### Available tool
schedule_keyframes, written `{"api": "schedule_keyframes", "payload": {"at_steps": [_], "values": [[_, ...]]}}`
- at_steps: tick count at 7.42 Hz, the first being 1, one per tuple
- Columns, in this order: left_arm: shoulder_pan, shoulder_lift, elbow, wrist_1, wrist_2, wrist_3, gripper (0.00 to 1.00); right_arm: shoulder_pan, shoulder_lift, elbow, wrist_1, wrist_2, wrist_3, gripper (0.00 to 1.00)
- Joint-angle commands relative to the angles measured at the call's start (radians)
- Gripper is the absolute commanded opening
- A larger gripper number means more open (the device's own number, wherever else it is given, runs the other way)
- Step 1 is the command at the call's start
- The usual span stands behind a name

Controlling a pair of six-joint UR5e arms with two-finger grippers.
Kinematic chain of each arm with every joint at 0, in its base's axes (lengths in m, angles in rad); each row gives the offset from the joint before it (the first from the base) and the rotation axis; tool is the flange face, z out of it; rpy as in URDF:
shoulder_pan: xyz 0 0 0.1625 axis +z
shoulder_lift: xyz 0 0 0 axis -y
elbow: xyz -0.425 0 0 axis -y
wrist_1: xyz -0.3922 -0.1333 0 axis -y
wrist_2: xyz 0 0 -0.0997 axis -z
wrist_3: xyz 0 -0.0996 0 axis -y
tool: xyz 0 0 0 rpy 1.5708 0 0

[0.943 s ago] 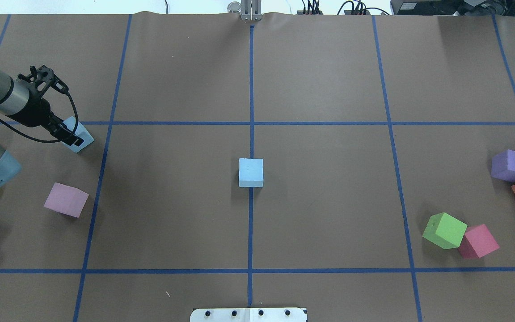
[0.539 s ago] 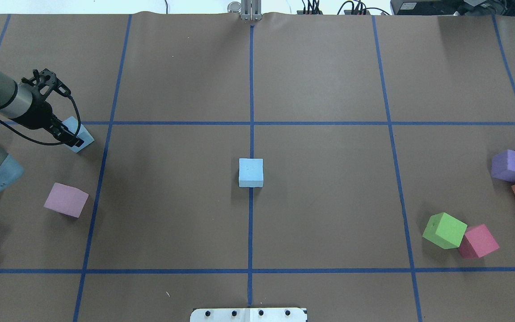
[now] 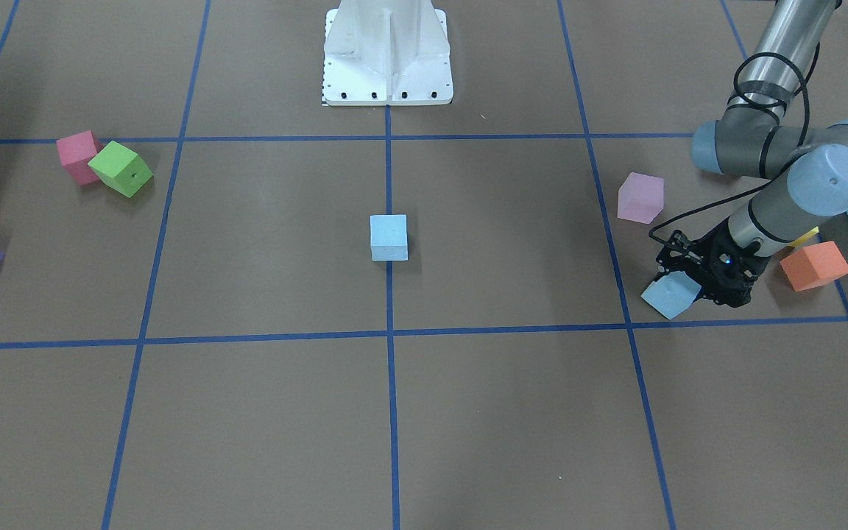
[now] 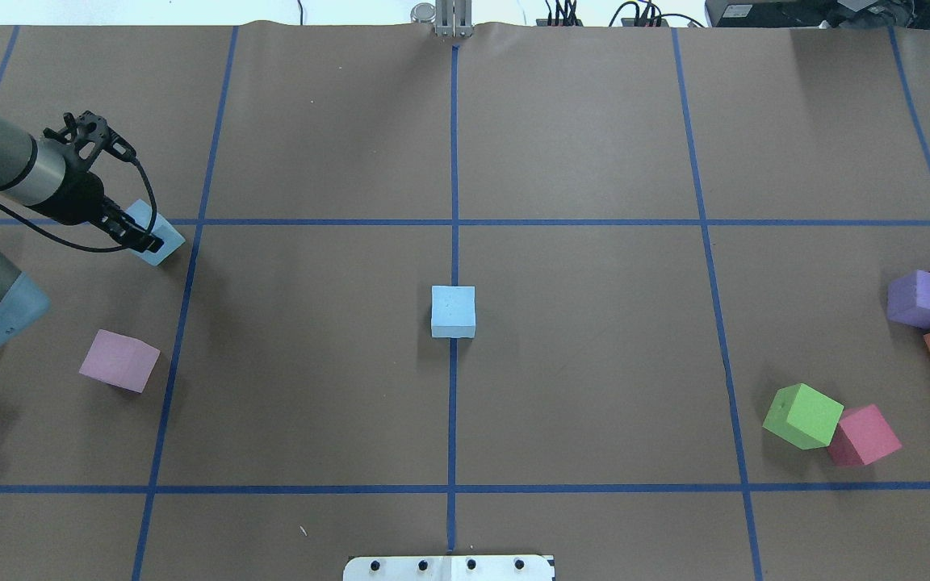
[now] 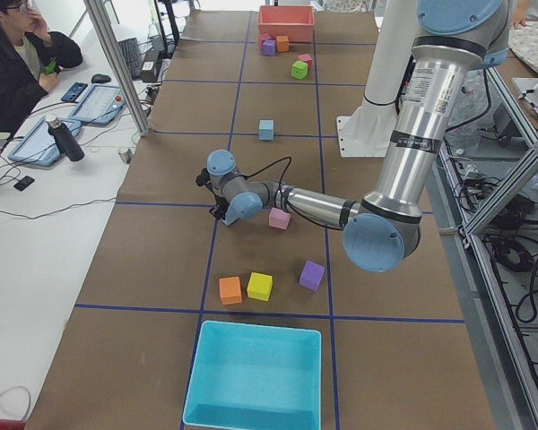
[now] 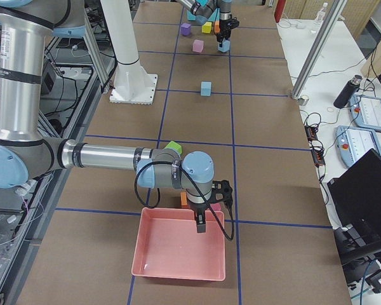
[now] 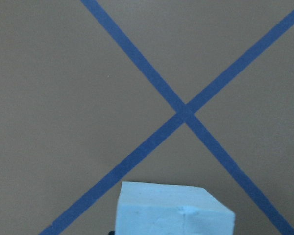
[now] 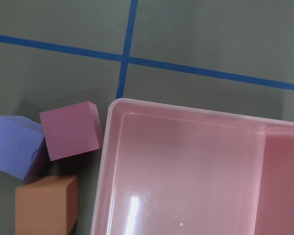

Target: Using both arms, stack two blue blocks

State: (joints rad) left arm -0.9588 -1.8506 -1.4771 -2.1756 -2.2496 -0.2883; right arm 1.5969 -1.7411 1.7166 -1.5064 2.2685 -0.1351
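Left pincer (image 4: 140, 239): closing on first blue block (image 4: 165, 234) at the bench (image 4: 594, 323) edge, contact partly hidden.
Second blue block (image 4: 454, 311): alone, bench centre.
Right pincer (image 6: 200, 225): over pink tray (image 6: 171, 251); opening cannot be told.

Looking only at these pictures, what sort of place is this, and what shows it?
Probably a robotics lab: a table gridded with blue tape, the left arm reaching over it, an operator at a side desk.

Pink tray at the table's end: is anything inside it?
The pink tray looks empty: only its bare glossy floor shows in the right wrist and right side views. The jaws of the right arm hang over its far rim, hiding a small strip of floor.
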Motion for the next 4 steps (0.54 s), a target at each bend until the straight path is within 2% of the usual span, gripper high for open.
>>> {"api": "schedule_keyframes", "payload": {"at_steps": [1,3,4], "values": [[0.035,-0.108,-0.046,0.014,0.004,-0.292,0.21,0.0,0.0,-0.002,0.0,0.0,0.0,1.0],[0.106,-0.23,-0.051,0.09,0.01,-0.55,0.21,0.0,0.0,-0.002,0.0,0.0,0.0,1.0],[0.159,-0.278,-0.092,0.185,0.06,-0.643,0.21,0.0,0.0,-0.003,0.0,0.0,0.0,1.0]]}}
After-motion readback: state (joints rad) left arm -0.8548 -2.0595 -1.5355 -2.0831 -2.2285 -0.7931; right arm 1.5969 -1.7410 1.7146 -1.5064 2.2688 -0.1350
